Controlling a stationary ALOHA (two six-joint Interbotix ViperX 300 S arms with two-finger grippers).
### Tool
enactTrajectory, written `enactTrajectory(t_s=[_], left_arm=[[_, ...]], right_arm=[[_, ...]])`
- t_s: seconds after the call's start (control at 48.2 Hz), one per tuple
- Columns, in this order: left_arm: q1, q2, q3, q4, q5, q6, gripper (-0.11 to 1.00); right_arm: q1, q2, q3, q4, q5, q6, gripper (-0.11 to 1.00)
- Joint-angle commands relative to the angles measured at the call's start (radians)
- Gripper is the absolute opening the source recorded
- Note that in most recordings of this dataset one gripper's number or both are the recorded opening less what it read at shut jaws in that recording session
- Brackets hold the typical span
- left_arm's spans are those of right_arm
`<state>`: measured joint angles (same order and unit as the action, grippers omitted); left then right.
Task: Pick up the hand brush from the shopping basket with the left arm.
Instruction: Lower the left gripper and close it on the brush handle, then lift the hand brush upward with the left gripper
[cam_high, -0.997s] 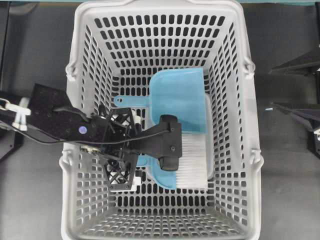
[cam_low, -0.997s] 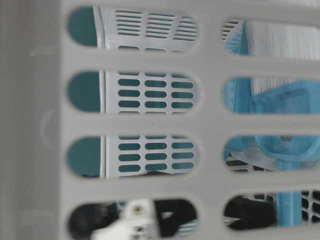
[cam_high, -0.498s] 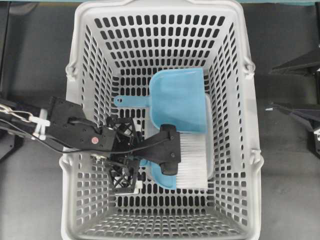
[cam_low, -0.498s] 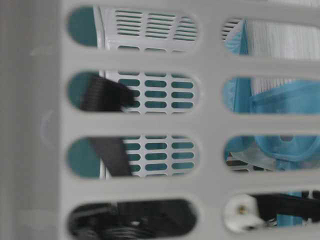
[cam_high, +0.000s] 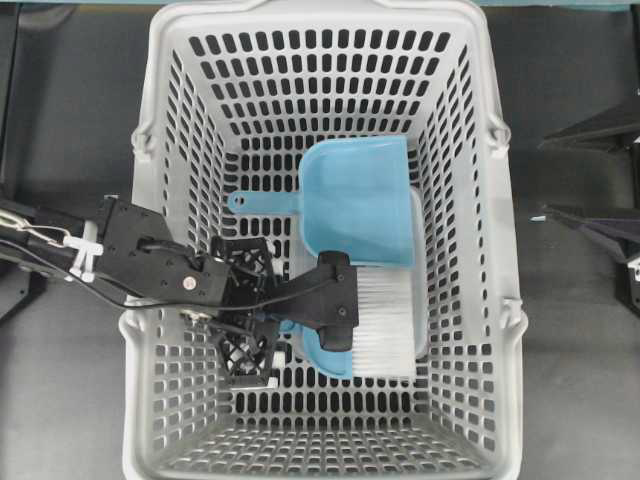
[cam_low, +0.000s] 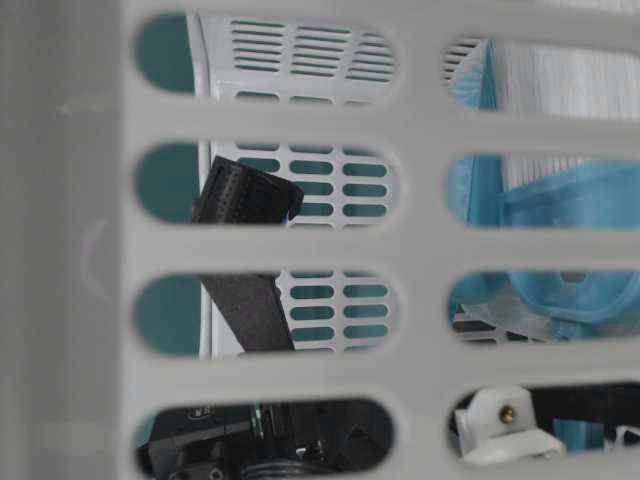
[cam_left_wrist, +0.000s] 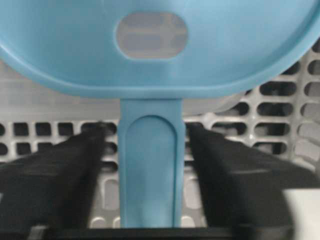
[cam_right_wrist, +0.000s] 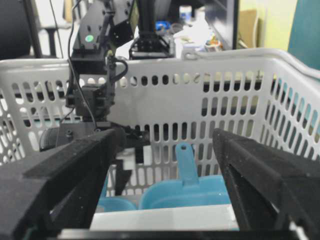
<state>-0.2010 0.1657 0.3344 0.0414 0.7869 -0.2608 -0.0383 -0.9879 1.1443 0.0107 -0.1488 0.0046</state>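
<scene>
The hand brush (cam_high: 385, 320) lies in the shopping basket (cam_high: 480, 330), white bristles to the right, its light-blue back partly under my left arm. My left gripper (cam_high: 258, 312) reaches down into the basket at the brush's left end. In the left wrist view the thin blue handle (cam_left_wrist: 150, 165) runs straight between the two black fingers (cam_left_wrist: 60, 175), with a narrow gap on each side. My right gripper (cam_right_wrist: 167, 140) stays outside the basket's right wall, jaws wide apart and holding nothing.
A matching blue dustpan (cam_high: 360, 200) lies just behind the brush, its handle pointing left. The slotted basket walls (cam_low: 300, 245) rise close around the left arm. Dark tabletop (cam_high: 70, 120) surrounds the basket.
The left arm has sunk deeper into the basket, and its fingers have drawn in from wide apart to close beside the brush handle. The right arm has not moved.
</scene>
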Motion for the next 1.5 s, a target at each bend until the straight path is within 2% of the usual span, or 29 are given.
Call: enactTrajectory(t_s=[0.0,0.062,0.083,0.311,0.436,0.561,0.727,0.872,1.017,1.474], left_arm=[[-0.011,-0.014,-0.011,0.003,-0.005,0.003,0.45],[-0.012,-0.018,-0.015,0.003,-0.003,0.005,0.26],[-0.014,-0.021,-0.017,0.003,-0.005,0.005,0.23],[-0.025,-0.091,-0.06,0.003,0.028,0.005,0.25],[-0.028,-0.153,-0.133,0.003,0.132,0.005,0.25],[-0.017,-0.202,-0.235,0.003,0.285,0.006,0.25],[0.005,-0.247,-0.433,0.003,0.511,0.005,0.25],[0.009,-0.244,-0.56,0.003,0.614,0.005,0.25],[0.009,-0.227,-0.575,0.003,0.649,0.005,0.25],[0.009,-0.209,-0.574,0.003,0.644,0.006,0.25]], right_arm=[[-0.002,0.005,-0.006,0.003,-0.005,0.003,0.74],[0.0,0.005,-0.003,0.005,-0.005,0.003,0.74],[0.002,0.005,-0.003,0.003,-0.005,0.003,0.74],[0.002,0.005,0.002,0.003,-0.005,0.003,0.74],[0.003,0.005,0.003,0.005,-0.005,0.003,0.74],[0.002,0.005,0.006,0.003,-0.005,0.003,0.74],[0.002,0.005,0.006,0.005,-0.006,0.003,0.74],[0.003,0.005,0.006,0.003,-0.006,0.003,0.74],[0.002,0.005,0.008,0.005,-0.006,0.003,0.74],[0.003,0.005,0.009,0.003,-0.005,0.003,0.75]])
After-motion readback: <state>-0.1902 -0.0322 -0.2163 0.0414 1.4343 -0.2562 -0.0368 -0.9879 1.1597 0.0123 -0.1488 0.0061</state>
